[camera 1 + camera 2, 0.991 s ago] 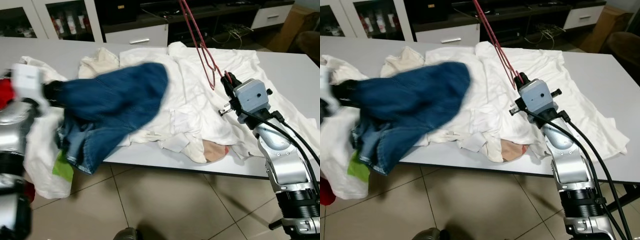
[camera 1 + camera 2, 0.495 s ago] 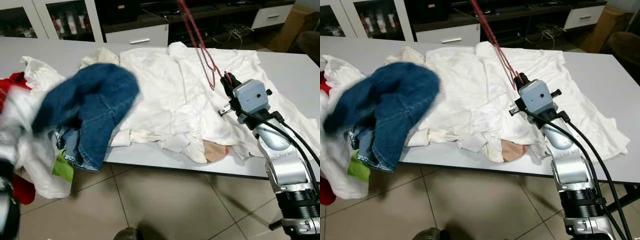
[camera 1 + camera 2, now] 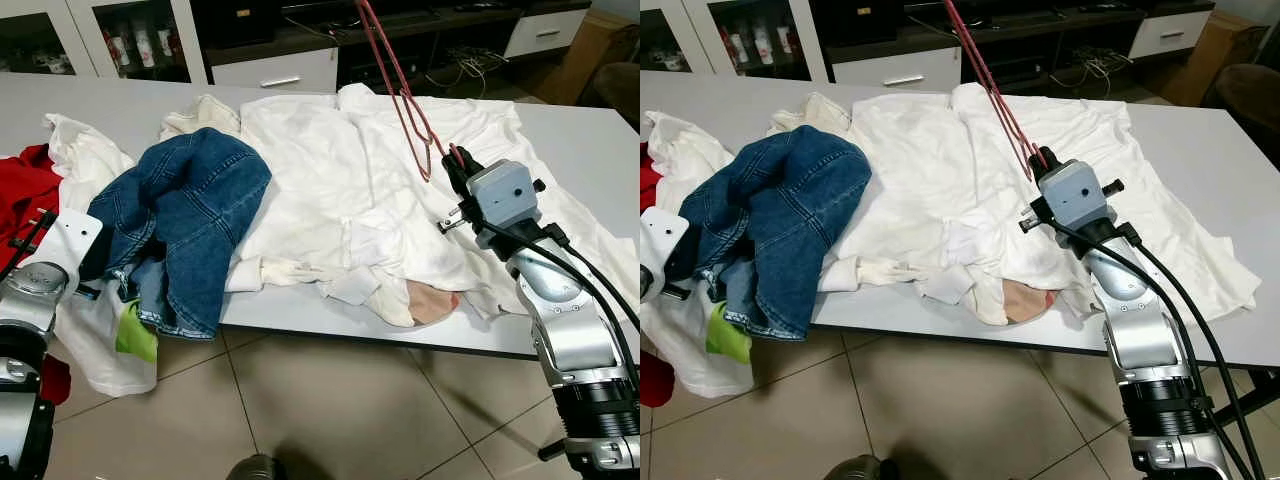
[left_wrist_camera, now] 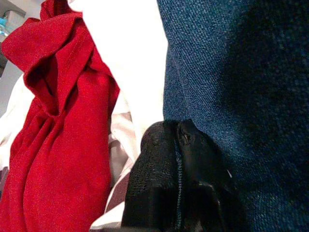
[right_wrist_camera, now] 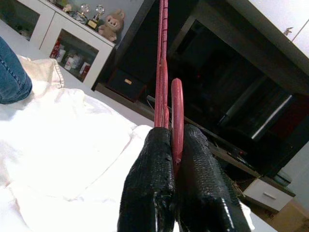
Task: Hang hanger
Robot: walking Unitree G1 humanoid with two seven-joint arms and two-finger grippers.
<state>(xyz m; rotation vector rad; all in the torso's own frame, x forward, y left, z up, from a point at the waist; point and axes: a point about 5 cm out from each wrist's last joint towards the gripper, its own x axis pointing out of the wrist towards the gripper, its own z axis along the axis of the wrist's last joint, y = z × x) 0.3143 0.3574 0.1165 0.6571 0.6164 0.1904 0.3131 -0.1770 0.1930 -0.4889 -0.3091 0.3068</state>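
**Red hanger gripped above a laundry-strewn table**

One thin red wire hanger point(image 3: 398, 82) rose steeply over the grey table point(image 3: 590, 140), its lower end clenched between the two black fingers point(image 5: 149, 193) of the right gripper point(image 3: 452, 160); beneath it a spread of white garments point(image 3: 340, 190) covered the tabletop; one crumpled blue denim piece point(image 3: 195, 215) lay at the table's left edge, beside one red cloth point(image 4: 58, 145); the left gripper point(image 4: 176, 145) sat against the denim, its fingers pressed together with a fold of blue fabric pinched between them; white glass-fronted cabinets point(image 3: 130, 40) held small bottles, too small to count.
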